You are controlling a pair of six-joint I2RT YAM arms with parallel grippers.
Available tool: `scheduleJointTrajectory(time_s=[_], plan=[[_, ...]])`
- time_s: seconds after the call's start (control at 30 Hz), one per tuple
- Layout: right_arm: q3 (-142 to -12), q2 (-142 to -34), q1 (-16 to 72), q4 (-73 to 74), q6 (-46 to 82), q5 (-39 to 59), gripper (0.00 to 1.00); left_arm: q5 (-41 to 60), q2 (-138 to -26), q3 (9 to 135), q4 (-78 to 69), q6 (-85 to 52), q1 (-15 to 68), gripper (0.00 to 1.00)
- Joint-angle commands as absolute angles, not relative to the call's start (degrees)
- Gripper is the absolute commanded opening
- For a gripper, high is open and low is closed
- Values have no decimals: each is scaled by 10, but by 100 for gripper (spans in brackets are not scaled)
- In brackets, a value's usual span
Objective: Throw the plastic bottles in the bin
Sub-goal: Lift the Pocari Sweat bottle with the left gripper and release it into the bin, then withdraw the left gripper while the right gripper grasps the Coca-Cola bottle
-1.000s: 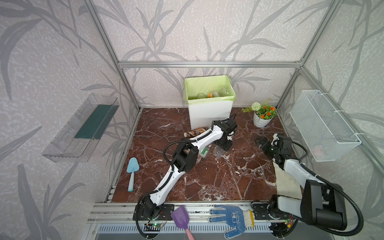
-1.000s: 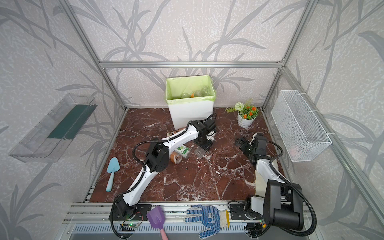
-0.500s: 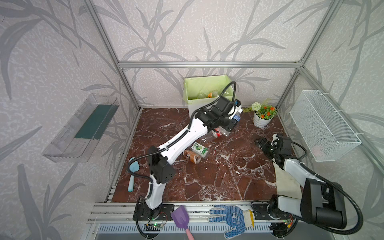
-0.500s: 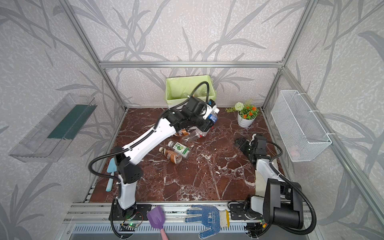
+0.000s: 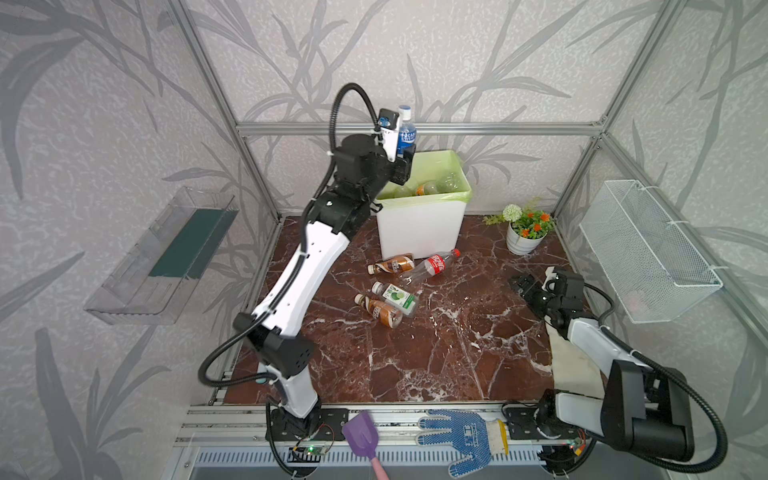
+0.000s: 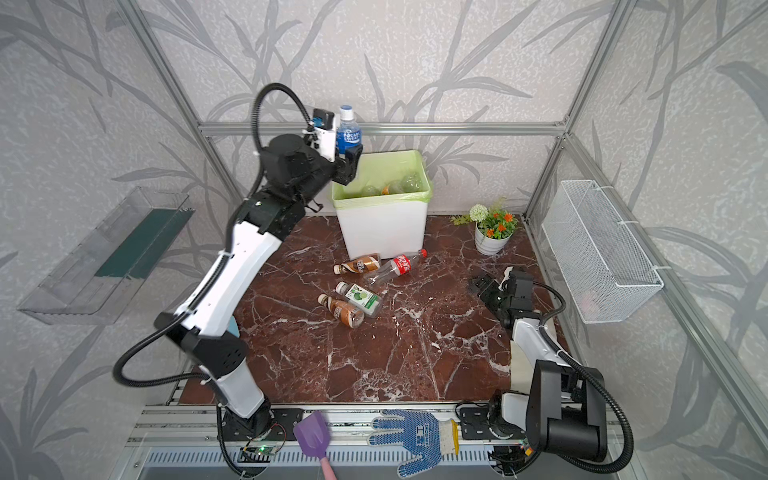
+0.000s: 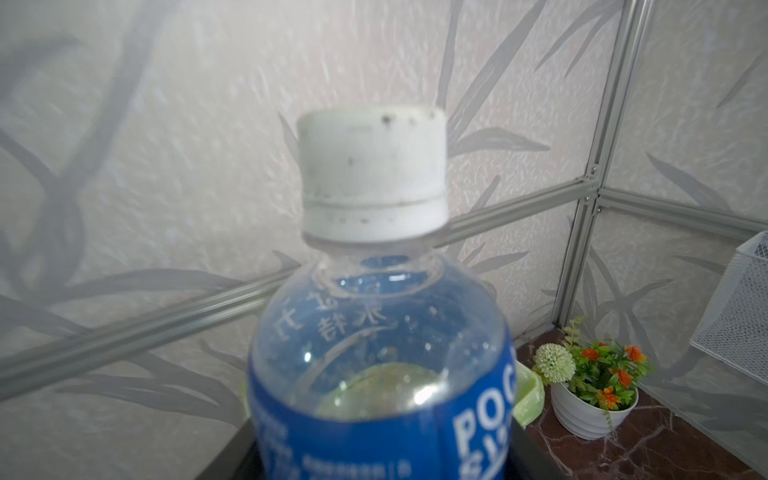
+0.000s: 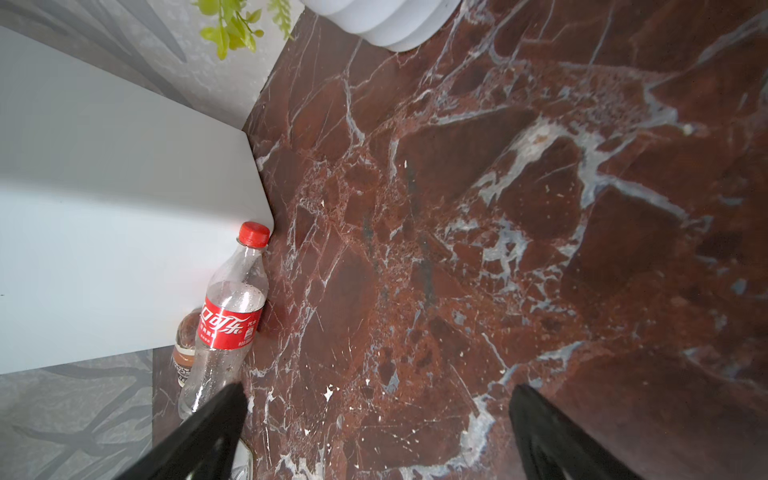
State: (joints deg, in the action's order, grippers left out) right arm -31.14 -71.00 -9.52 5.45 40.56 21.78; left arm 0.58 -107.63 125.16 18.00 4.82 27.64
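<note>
Marble tabletop (image 5: pixel 457 353): left claw (image 5: pixel 404 160) clamps blue-label bottle (image 5: pixel 407 135) upright near bin (image 5: pixel 419 224) left rim; centre over opening before release. Right claw (image 5: pixel 523 286) spread, empty.

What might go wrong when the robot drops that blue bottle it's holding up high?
The blue bottle in the left gripper looks closer to the left rim of the bin than its middle, so it might bounce out. Then it could knock the red-label bottle lying below.

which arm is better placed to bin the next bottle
Left: the left fingers hold the blue-label bottle over the bin rim; the right fingers are open, empty, near the floor.
</note>
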Motion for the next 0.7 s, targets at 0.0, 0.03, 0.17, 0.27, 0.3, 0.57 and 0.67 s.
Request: scheduleJointTrajectory(time_s=[0.0,0.03,0.17,0.27,0.3,0.57,0.67], plan=[[-334,-686,-98,39,394,226,98,13,-1162,1300,281,25,269,75],[-335,-682,-98,34,390,227,98,8,-1168,1321,293,26,268,82],[-333,-667,-98,16,387,210,99,-1,-1112,1272,231,33,269,99],[-330,-669,-96,13,407,202,99,-7,-1036,1163,140,35,271,99],[-330,-672,-96,19,415,206,98,-5,-1013,1131,122,33,271,99],[-355,-716,-46,58,498,200,99,-23,-886,950,72,29,270,99],[-366,-743,-4,86,538,177,99,-49,-851,886,65,30,270,99]])
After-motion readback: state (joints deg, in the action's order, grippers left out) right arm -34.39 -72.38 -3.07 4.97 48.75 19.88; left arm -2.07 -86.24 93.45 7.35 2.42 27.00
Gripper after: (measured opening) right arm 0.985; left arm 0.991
